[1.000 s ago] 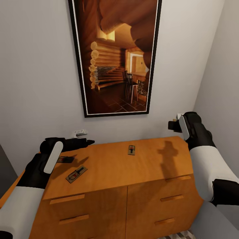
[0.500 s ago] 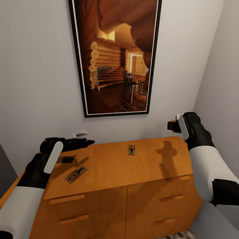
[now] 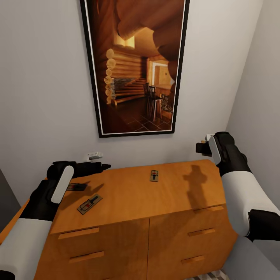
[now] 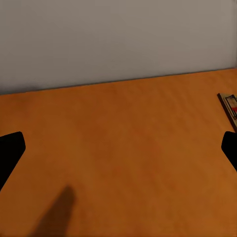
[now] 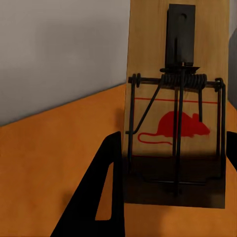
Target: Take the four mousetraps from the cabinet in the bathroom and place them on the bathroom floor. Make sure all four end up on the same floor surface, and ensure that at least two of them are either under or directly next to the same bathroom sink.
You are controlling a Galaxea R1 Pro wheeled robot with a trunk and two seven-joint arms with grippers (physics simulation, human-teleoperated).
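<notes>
Your right gripper [image 5: 168,192] is clamped on a flat tan wood mousetrap [image 5: 177,103] with dark wire spring and a red mouse print, held upright above the right end of the low orange-brown wooden cabinet [image 3: 136,194]. Your left gripper [image 3: 102,167], fingers spread and grasping nothing, hangs over the cabinet's left end. On the cabinet top lie three more traps: one near the back centre [image 3: 154,175], one front-left [image 3: 90,203], one at the left edge [image 3: 76,187]. A tall framed cabin picture [image 3: 134,66] hangs above the cabinet.

Pale grey walls [image 3: 42,77] meet in a corner; a black-framed log-cabin picture [image 3: 136,66] hangs there.
</notes>
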